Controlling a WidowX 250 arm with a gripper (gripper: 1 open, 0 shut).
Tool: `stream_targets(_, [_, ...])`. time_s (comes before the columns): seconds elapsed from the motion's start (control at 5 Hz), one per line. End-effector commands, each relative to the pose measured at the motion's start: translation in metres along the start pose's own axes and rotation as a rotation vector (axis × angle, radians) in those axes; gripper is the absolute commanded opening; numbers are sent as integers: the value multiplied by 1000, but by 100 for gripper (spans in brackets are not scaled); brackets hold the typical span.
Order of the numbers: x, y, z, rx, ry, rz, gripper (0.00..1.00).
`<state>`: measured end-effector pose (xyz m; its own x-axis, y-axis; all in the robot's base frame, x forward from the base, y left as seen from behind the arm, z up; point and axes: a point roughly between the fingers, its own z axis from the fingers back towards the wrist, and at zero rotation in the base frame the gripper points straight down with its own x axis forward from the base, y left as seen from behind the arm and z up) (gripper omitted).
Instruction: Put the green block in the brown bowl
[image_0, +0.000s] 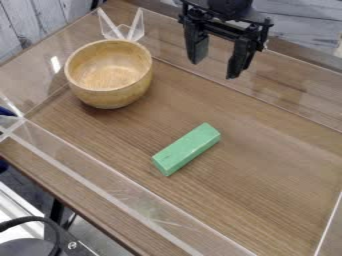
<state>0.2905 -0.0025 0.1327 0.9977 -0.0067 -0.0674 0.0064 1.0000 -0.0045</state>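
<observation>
1. The table (267, 170) is the largest thing in view, a wood-grain top that fills most of the picture. Clear low walls (94, 175) run along its edges, one crossing the near side from about 9 o'clock down toward 5 o'clock.

2. The bowl (110, 73) stands upright on the table at about 10 o'clock from the picture's centre. It is round, light tan wood with thick walls and a paler inside, and nothing lies in it.

3. The gripper (218, 55) hangs at about 1 o'clock, dark and pointing downward, above the far part of the table. Its two fingers (197, 46) are spread wide apart with nothing between them. It is to the right of the bowl and apart from it.

4. The block (186, 149) is a bright light green bar lying flat on the table just below and right of centre, at about 5 o'clock. Its long axis runs diagonally, from 7 o'clock up to 1 o'clock. It lies well apart from the bowl, at about 5 o'clock from it, and well below the gripper in the picture, touched by neither.
</observation>
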Motion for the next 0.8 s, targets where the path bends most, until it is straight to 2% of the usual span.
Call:
stream_targets(0.0, [-7,1,-10,5,24,-55,100])
stream_targets(0.2, [-22,4,-26,17,47,-166,100])
stream_targets(0.6, [-36,11,-62,22,50,-325,100])
